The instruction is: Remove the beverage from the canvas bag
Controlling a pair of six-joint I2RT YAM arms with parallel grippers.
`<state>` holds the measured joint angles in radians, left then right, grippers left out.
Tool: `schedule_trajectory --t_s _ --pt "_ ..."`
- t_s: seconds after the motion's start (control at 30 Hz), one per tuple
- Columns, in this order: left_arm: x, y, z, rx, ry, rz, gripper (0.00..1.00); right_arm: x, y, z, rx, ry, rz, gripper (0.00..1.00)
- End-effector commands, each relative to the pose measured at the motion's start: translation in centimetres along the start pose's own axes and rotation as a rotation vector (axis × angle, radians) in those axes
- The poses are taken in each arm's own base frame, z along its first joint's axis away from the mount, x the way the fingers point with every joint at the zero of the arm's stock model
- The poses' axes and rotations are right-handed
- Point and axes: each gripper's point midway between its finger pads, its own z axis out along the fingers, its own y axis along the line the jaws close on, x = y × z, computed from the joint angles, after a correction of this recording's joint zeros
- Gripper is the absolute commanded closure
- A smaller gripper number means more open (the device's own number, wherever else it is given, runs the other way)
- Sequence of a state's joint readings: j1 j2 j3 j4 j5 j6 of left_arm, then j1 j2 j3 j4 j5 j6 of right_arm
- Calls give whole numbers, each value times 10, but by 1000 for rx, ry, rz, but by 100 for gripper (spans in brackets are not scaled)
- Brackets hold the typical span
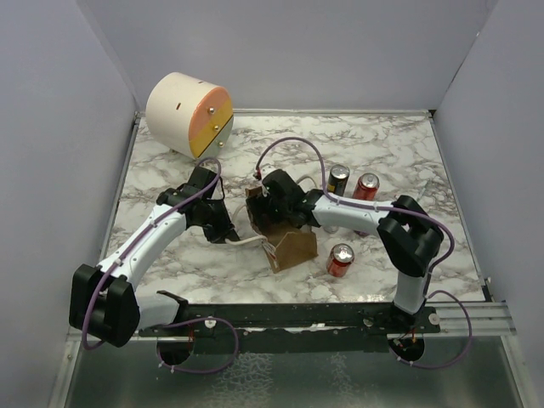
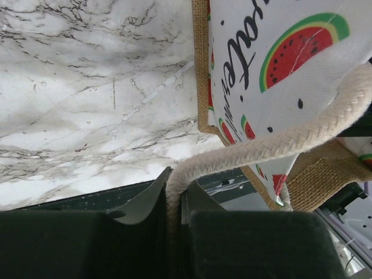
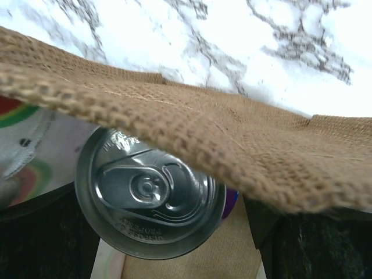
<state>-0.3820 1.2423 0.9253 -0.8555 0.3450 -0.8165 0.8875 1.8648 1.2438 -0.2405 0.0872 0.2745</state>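
Observation:
The canvas bag (image 1: 289, 242) stands at the table's middle, tan burlap with a red-and-white watermelon side (image 2: 273, 58). My left gripper (image 1: 226, 233) is just left of the bag and shut on its white rope handle (image 2: 273, 142), which runs down between the jaws (image 2: 173, 200). My right gripper (image 1: 270, 211) reaches into the bag's mouth from the right. In the right wrist view a silver-topped beverage can (image 3: 148, 192) lies inside, under the burlap rim (image 3: 232, 151). The gripper (image 3: 163, 218) straddles it, open, with a gap between the can and the right finger (image 3: 314, 244).
Five cans stand on the marble to the right of the bag: one dark (image 1: 338, 178), two red (image 1: 366, 186) (image 1: 341, 259), and two partly hidden under the right arm. A cream-and-orange drum (image 1: 189, 115) sits at the back left. Grey walls enclose the table.

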Motion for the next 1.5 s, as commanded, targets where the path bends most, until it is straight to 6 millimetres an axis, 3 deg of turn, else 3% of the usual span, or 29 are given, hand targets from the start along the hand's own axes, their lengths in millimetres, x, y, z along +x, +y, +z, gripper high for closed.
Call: schedule_trajectory --t_s 0.0,0.17,0.47,0.5,0.53,0.7,0.97,1.2,1.3,1.37,1.47 --pt "2 -3 -3 12 19 86 100 -42 17 -6 -46 -215 -55 10" --pt "1 -10 -1 60 17 110 100 -46 15 -8 -52 -305 -110 10" --pt "9 -4 -4 63 31 149 100 -58 13 5 -25 -350 -101 18" --pt "8 -5 -5 64 24 156 100 -58 13 6 -26 -345 -110 22" --pt "7 -6 -6 69 18 167 100 -54 18 12 -46 -300 -139 36" --pt "6 -5 -5 68 18 178 100 -61 28 -2 -98 -272 -154 59" --pt "-2 -4 -7 44 -15 190 100 -97 37 -60 -137 -325 -147 74" --pt "-3 -6 -3 58 -9 188 100 -113 50 -110 -195 -255 -68 97" --pt "-3 -6 -3 60 -11 184 100 -130 57 -144 -242 -311 -58 98" --pt "-1 -6 -3 67 -12 181 100 -149 59 -179 -265 -392 -54 98" --pt "2 -4 -1 80 -10 170 100 -173 49 -227 -227 -504 -47 98"
